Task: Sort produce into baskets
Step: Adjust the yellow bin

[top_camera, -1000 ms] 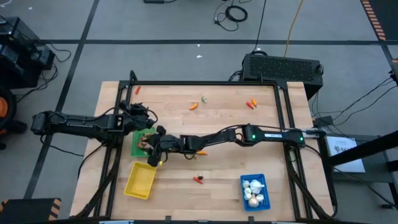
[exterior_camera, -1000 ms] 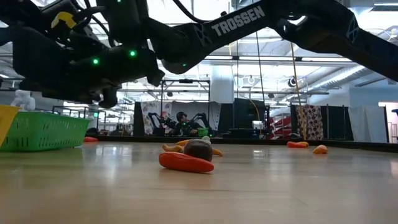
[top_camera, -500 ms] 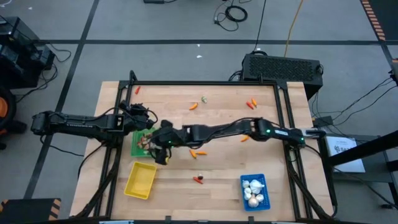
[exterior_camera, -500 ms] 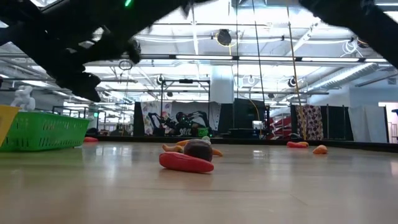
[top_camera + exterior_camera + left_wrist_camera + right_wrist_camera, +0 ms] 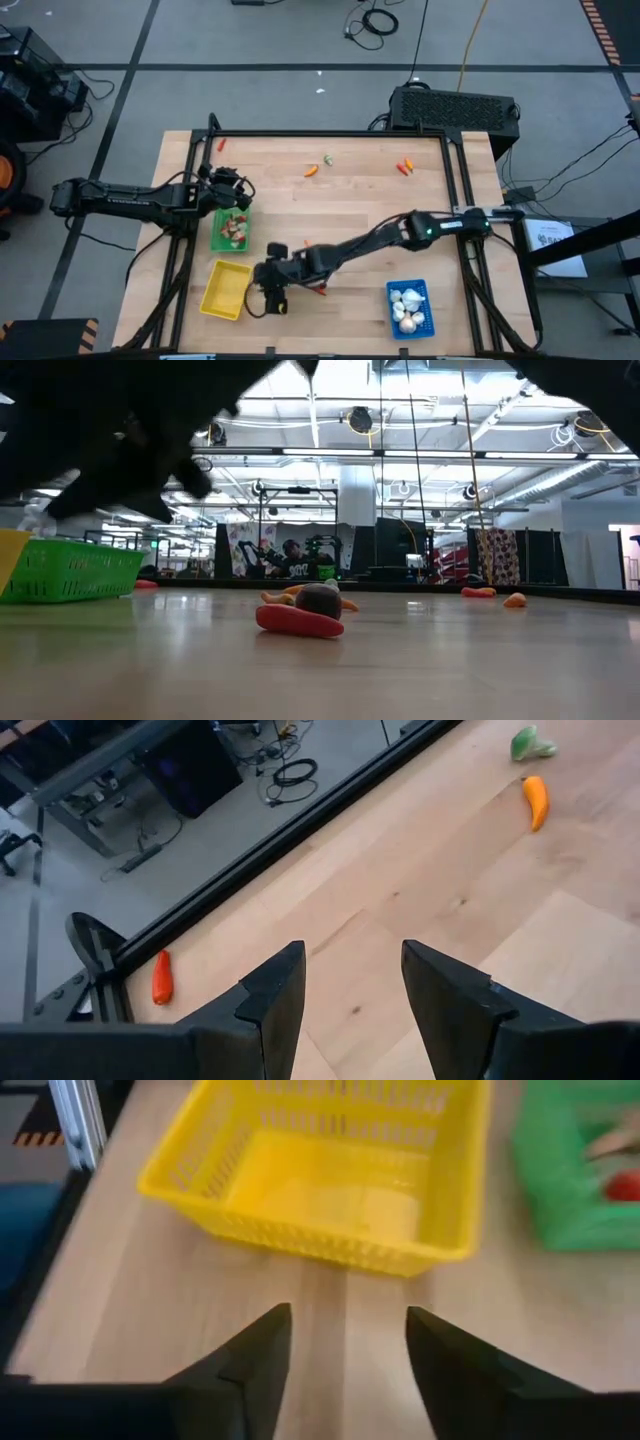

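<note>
My right gripper [image 5: 272, 298] is open and empty low over the table, just right of the yellow basket [image 5: 225, 290]. Its wrist view faces that basket [image 5: 330, 1190], which shows nothing inside. My left gripper [image 5: 236, 196] is open and empty above the far end of the green basket [image 5: 230, 231], which holds several produce pieces. The blue basket [image 5: 408, 307] holds white garlic bulbs. A red piece [image 5: 320, 290] lies on the table beside my right arm. It also shows in the low view [image 5: 298, 621].
Loose produce lies near the far edge: an orange piece [image 5: 311, 170], a green piece [image 5: 328, 159], red-orange pieces [image 5: 404, 167] and a red piece [image 5: 221, 144]. A small orange piece [image 5: 279, 243] lies right of the green basket. A black frame borders the table.
My right gripper has swung from beside the green basket toward the table's near edge and now stands low beside the yellow basket. My left arm has kept still.
</note>
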Available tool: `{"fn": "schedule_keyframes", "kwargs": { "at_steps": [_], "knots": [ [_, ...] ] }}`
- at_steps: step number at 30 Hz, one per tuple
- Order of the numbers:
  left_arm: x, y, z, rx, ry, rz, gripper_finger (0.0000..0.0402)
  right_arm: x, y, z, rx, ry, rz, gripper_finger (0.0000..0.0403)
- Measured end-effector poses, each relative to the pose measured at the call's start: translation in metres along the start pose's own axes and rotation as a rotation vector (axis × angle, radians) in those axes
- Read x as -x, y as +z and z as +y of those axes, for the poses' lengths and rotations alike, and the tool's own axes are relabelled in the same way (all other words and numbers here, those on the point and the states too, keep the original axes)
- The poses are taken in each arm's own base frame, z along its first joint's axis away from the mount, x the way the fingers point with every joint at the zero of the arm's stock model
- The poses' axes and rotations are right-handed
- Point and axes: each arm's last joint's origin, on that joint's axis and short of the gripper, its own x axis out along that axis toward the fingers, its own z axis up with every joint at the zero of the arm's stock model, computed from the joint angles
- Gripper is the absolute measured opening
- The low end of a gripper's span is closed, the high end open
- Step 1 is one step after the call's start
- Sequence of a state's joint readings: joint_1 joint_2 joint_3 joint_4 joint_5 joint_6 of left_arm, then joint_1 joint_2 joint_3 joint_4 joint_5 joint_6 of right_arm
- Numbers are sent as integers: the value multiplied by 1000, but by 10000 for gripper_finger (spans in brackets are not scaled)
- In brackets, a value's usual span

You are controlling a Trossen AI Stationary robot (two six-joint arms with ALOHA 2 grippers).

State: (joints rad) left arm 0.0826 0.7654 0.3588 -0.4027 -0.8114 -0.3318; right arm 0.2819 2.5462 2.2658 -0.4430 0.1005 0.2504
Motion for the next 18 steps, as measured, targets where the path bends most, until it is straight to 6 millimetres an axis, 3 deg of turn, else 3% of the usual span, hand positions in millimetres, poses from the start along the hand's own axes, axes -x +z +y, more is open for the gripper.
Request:
{"fn": "schedule_keyframes", "kwargs": {
  "at_steps": [4, 10, 18],
  "knots": [
    [0, 0, 0, 2, -13, 5, 176, -14, -6, 3, -19, 15, -47, 122],
    [0, 0, -1, 6, -15, 1, 176, -35, -15, -9, -54, 4, -72, 12],
    [0, 0, 0, 4, -3, -2, 176, -44, -14, -21, -88, 7, -131, 2]
  ]
}}
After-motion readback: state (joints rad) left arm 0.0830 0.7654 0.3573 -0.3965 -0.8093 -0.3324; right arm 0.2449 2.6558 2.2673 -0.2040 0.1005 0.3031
